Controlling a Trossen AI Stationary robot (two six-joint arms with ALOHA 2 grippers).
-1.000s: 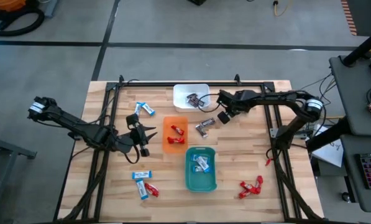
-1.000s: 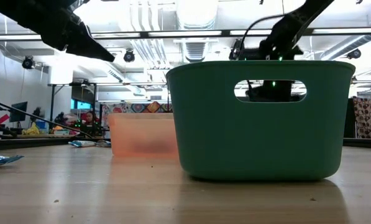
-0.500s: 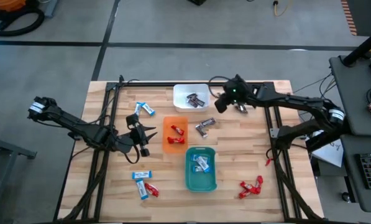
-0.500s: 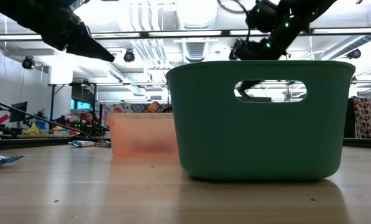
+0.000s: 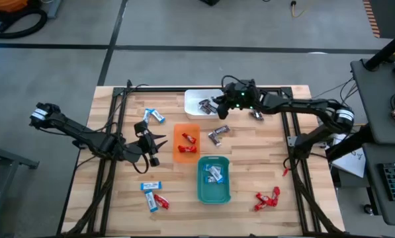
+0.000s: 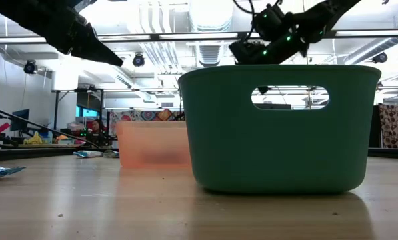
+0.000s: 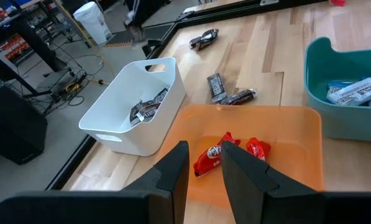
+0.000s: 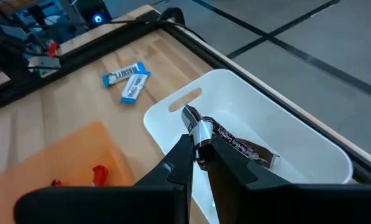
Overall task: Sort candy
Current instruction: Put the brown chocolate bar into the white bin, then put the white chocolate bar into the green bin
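My right gripper point(image 5: 217, 106) is over the right part of the white tray point(image 5: 192, 96) at the far middle. It is shut on a dark brown and silver candy point(image 8: 195, 127). Other dark candies lie in that tray. My left gripper point(image 5: 159, 141) is open and empty, above the table left of the orange tray point(image 5: 178, 134). That tray holds two red candies point(image 7: 229, 152). The teal tray point(image 5: 201, 180) holds blue-and-white candies point(image 5: 215, 173). Two dark candies point(image 5: 217, 134) lie on the table right of the orange tray. My right gripper pinches the dark candy between its two fingertips point(image 8: 180, 155), with the candy's twisted end point(image 8: 188, 114) sticking out past them. The fingers slant down from the table's right side. The candy is lifted clear, above the inside of the white tray point(image 8: 173, 102).
Loose candies lie about the table: blue-and-white ones at the far left point(image 5: 152, 116) and near left point(image 5: 151, 186), red ones at the near left point(image 5: 161, 201) and near right point(image 5: 266, 197), and a dark one point(image 5: 255, 114) right of the white tray. A black frame edges the table.
My right gripper has risen from low beside the white tray, then gone toward the table's left. It now stands over the white tray. My left arm has kept still.
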